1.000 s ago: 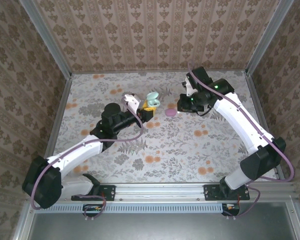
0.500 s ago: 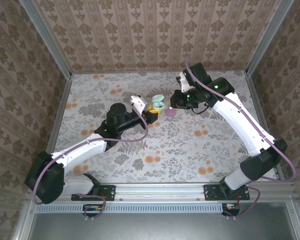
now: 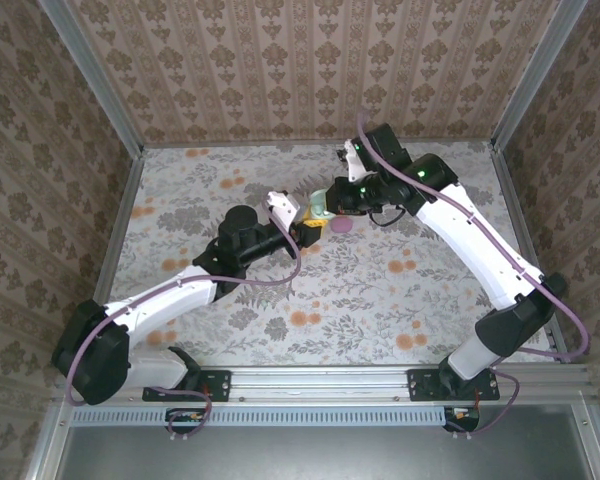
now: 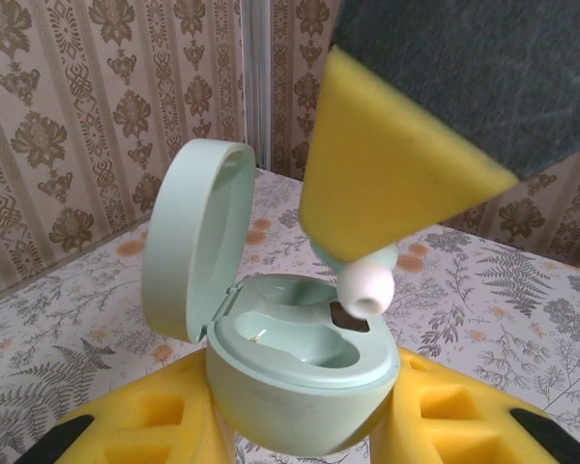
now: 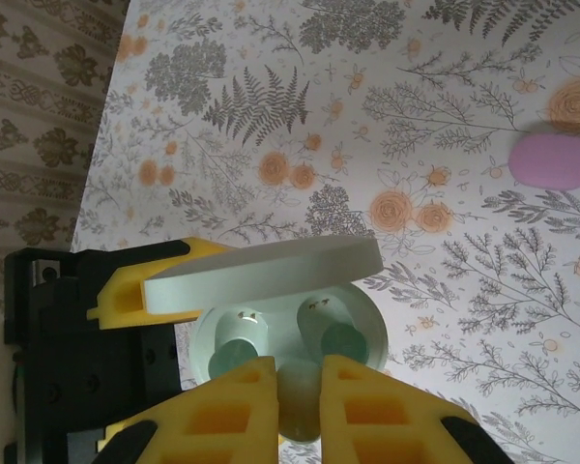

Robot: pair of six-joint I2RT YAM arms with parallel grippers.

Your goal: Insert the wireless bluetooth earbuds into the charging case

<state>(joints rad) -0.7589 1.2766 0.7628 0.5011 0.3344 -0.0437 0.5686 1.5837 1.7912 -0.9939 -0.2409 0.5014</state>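
The tabletop (image 3: 380, 300) is covered in a pale sheet printed with ferns and orange flowers. It is boxed in by walls (image 3: 310, 60) of brown damask wallpaper, with metal posts (image 3: 90, 80) at the corners.

A pinkish-purple oval piece (image 5: 553, 159) lies flat on the print, near the two grippers and touching neither.

The left gripper (image 3: 308, 228) has its yellow foam jaws closed around the lower body of the mint-green charging case (image 4: 300, 377), holding it off the surface. The case sits upright with its wells facing up. Its lid (image 4: 188, 242) is swung open and stands on edge at the hinge side.

The right gripper (image 5: 300, 379) comes in from above, its jaws pinched narrowly on the pale earbud (image 4: 365, 290). The bud hangs just over the case's open rim, its rounded end pointing down toward a well. I cannot tell whether it touches the case.
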